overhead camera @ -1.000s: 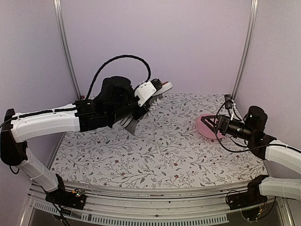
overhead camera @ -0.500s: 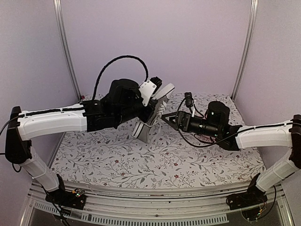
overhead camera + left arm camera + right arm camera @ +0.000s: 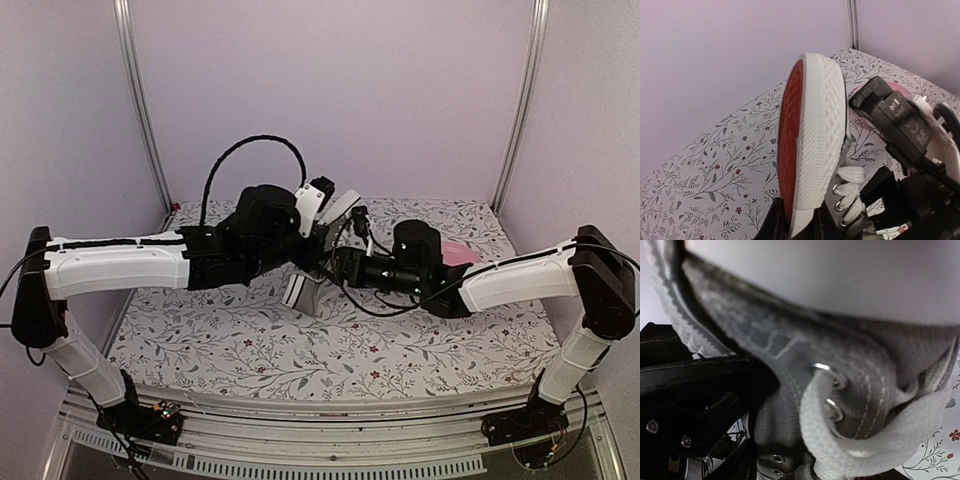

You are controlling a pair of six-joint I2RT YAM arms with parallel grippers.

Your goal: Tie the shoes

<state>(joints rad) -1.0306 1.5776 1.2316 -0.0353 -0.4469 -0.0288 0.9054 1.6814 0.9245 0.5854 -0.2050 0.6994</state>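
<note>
Right jaws newly beside left-held sneaker (image 3: 815,135)

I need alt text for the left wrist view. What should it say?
A grey sneaker with a white rubber edge and reddish sole is held on end above a flowered table. Its white laces show at lower right, beside the black right arm.
</note>
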